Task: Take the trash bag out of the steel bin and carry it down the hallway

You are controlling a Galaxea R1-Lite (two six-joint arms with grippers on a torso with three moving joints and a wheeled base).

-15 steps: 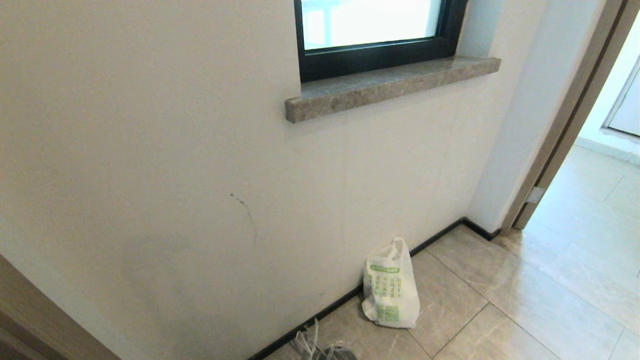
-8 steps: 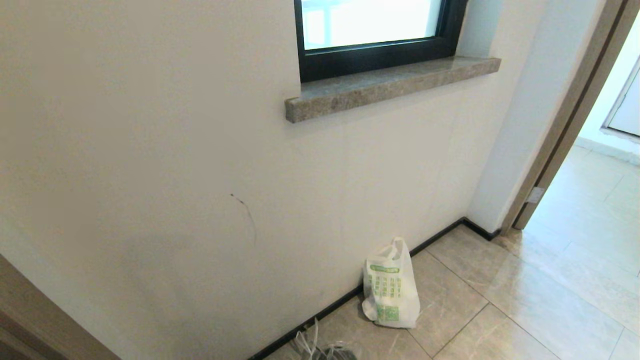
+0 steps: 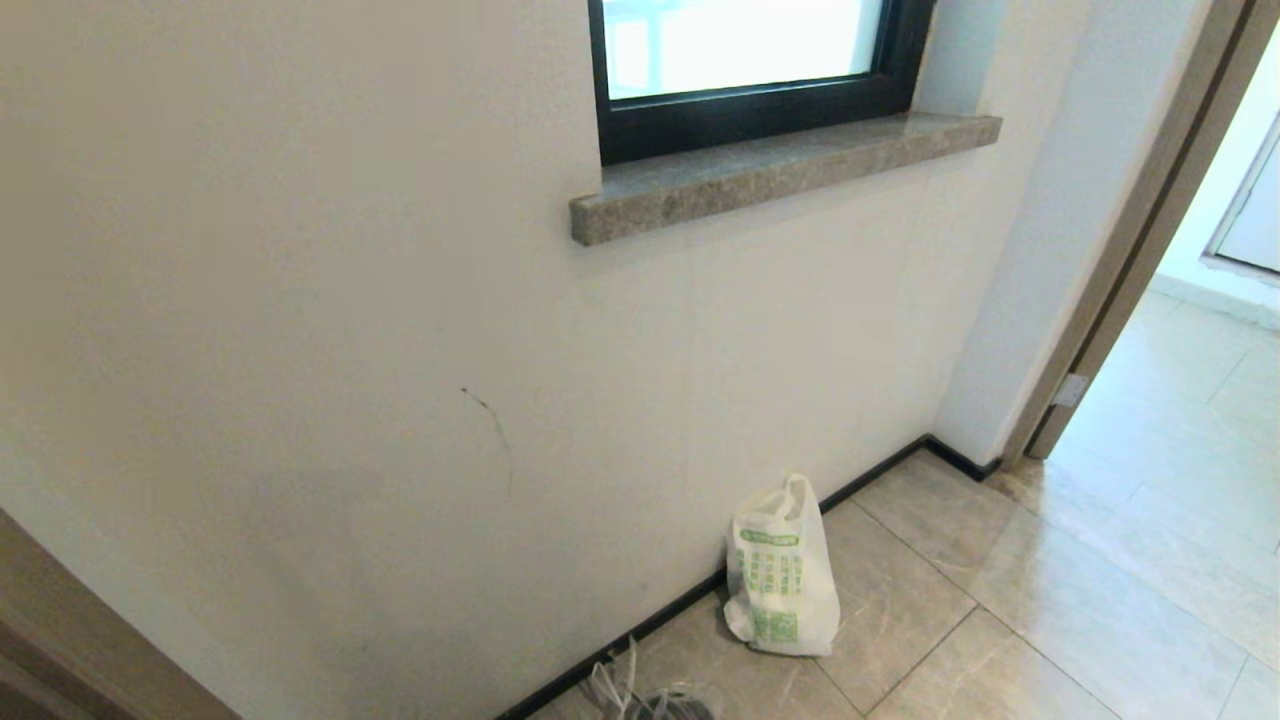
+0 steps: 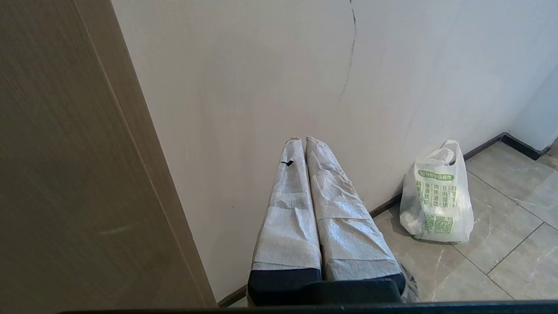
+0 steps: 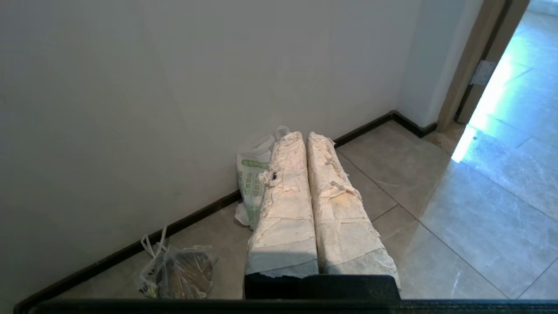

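1. Nothing has moved since the earlier frames.
2. Trash bag point(image 3: 783, 575) stands on the hallway floor point(image 3: 1050, 600) against the wall, steel bin unseen.
3. Left pincer point(image 4: 300, 139) and right pincer point(image 5: 301, 133): both together, empty.
4. Likely finished; otherwise regrasp the handles.

White trash bag point(image 3: 782, 570) with green print; beige marbled floor point(image 3: 1100, 600); black baseboard point(image 3: 640, 625).

No visible change btwn frames, trash bag point(image 3: 781, 572) same spot, scene static
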